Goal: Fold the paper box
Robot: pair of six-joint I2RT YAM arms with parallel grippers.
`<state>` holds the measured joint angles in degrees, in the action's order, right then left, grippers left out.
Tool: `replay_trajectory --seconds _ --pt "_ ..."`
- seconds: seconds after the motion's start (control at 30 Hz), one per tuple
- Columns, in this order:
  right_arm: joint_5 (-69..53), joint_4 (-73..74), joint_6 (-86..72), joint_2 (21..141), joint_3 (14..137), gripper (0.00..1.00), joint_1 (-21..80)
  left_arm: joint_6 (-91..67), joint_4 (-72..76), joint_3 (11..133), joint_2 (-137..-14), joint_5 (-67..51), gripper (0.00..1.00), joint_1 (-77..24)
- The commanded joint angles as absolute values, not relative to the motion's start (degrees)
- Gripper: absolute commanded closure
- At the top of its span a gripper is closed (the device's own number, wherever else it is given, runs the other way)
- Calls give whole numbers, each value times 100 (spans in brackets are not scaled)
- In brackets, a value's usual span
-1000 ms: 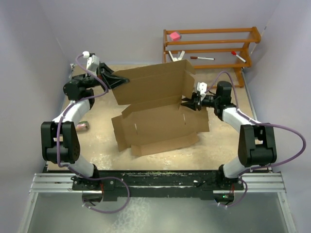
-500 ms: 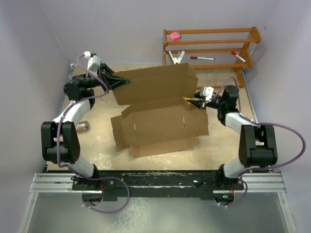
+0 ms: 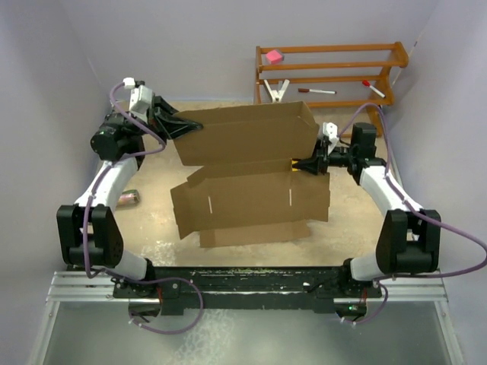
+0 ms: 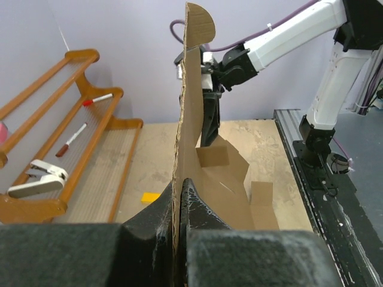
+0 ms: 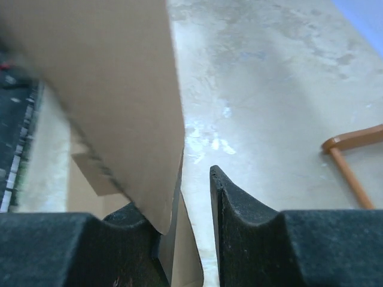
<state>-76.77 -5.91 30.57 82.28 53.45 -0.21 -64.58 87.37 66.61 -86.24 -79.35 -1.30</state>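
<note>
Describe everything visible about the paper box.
The paper box is plain brown corrugated cardboard, an unfolded cut-out with flaps and two thin slots. Its near part slopes up off the table toward the fold; the far long panel is lifted up along a fold. The left gripper is clamped shut on that panel's left edge. The right gripper sits at the right end by the fold, fingers apart, cardboard against one finger.

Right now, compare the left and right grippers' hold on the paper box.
The left gripper is shut on the raised panel of the paper box; the right gripper stands open, cardboard against one jaw. The left is at the panel's left end, the right at its right end. Both touch the box.
</note>
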Motion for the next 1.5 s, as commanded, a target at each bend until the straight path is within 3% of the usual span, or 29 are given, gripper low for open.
replay_trajectory --seconds 0.0,0.17,0.2,0.23,0.27,0.53,0.73,0.83,0.9,0.97,1.17,1.47 --pt "-8205 2123 3095 8382 6076 69 -53 -6701 9457 7069 -8320 -7734 96 -176" --pt "-8734 5925 3095 9073 7094 69 -118 -6772 9456 7140 -8279 -7718 96 -189" --pt "-8885 7083 7833 9345 7357 34 -122 -6776 9457 7137 -8284 -7710 96 -199" --pt "-9069 7419 12031 9563 7584 6 -148 -6776 9455 7146 -8288 -7708 96 -222" --pt "-9108 7464 12294 9623 7627 3 -168 -6784 9457 7149 -8288 -7704 96 -240" --pt "-8752 7467 12180 9606 7874 3 -763 -6847 9457 7266 -8314 -7681 96 -259" --pt "-8073 6982 10928 9454 8227 0 -1197 -6979 9455 7479 -8421 -7555 96 -255" --pt "-7309 4375 7938 8698 7836 0 -1200 -7062 9454 7592 -8474 -7581 96 -255" --pt "-6754 2057 5508 7926 6937 0 -1197 -7069 9449 7615 -8489 -7591 96 -255" --pt "-6711 966 4806 7563 6650 0 -1196 -7061 9457 7605 -8511 -7594 96 -255" --pt "-7565 4157 7527 8093 7568 0 -1173 -7057 9455 7658 -8586 -7559 96 -255" --pt "-8144 4579 7927 8332 7635 2 -835 -7084 9456 7743 -8525 -7512 96 -263"
